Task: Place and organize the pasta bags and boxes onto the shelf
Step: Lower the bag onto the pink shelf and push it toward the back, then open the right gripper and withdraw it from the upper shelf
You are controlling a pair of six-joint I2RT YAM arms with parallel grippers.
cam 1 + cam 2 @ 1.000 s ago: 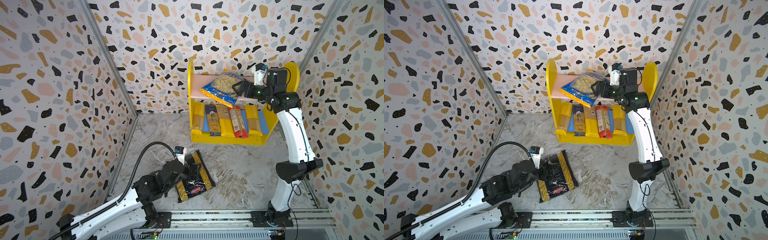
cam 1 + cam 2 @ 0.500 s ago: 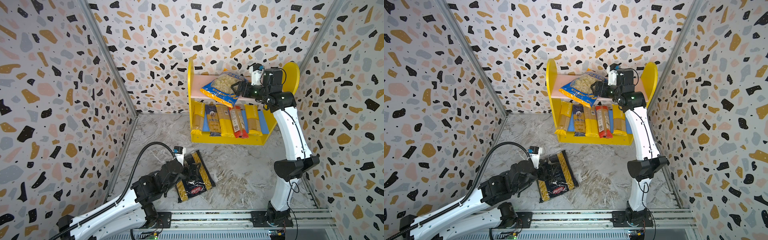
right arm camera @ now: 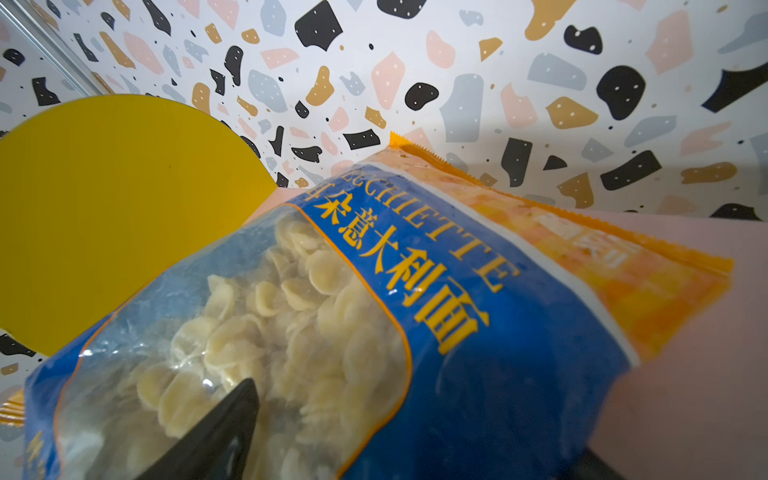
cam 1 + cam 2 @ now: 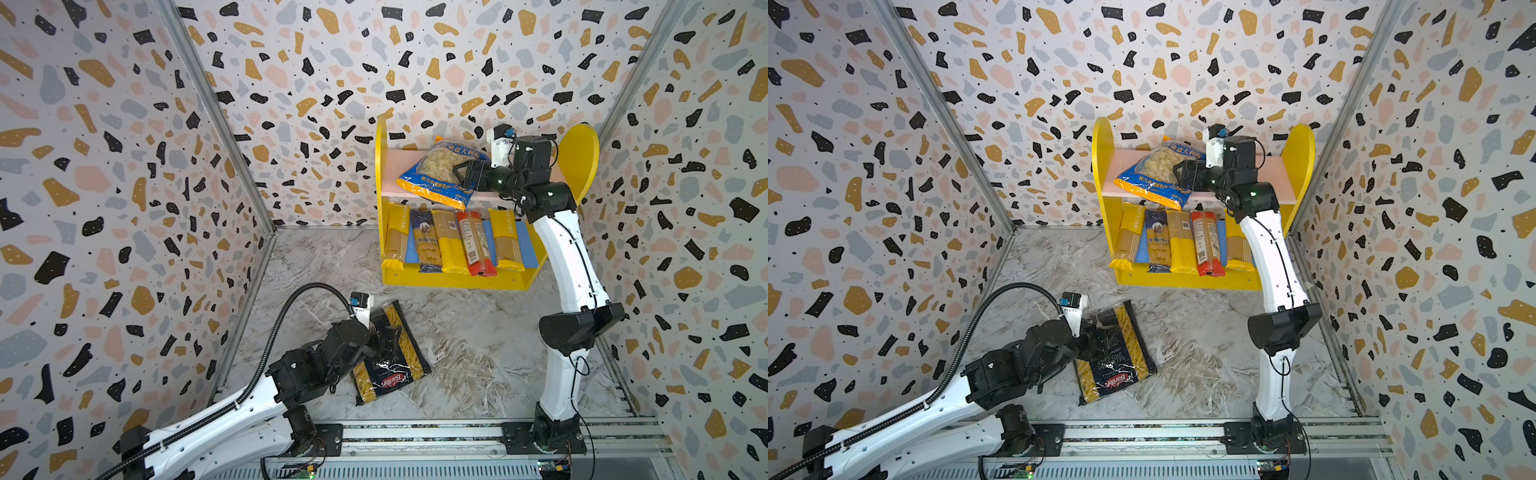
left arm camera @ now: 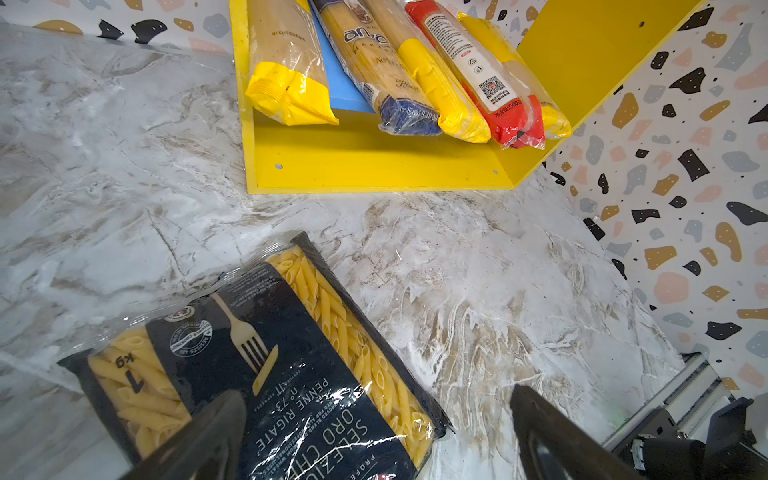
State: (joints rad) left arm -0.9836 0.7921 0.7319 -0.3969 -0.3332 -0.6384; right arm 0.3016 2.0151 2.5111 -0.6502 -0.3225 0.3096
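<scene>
The wide blue-orange orecchiette bag [image 4: 432, 176] [image 4: 1152, 176] [image 3: 415, 299] lies tilted on the shelf's [image 4: 453, 279] [image 4: 1187, 281] pink upper board, overhanging its front edge. My right gripper [image 4: 465, 176] [image 4: 1185, 174] [image 3: 415, 428] is open at the bag's right end. One finger lies over the bag and the other is mostly hidden beneath it. Several long spaghetti packs [image 4: 449, 245] [image 5: 419, 79] stand side by side on the blue lower board. The dark navy Barilla bag [image 4: 390, 361] [image 4: 1117, 357] [image 5: 291, 353] lies flat on the marble floor. My left gripper [image 4: 384, 338] [image 5: 374, 432] hangs open well above it.
Terrazzo walls close in the left, back and right. The arms' rail [image 4: 415, 436] runs along the front edge. The left arm's black cable [image 4: 291, 307] arcs above the floor. Bare marble floor [image 4: 478, 353] lies between the Barilla bag and the right arm.
My right gripper has slid left along the upper board onto the orecchiette bag's right end, and its jaws have narrowed a little. The left arm has barely moved.
</scene>
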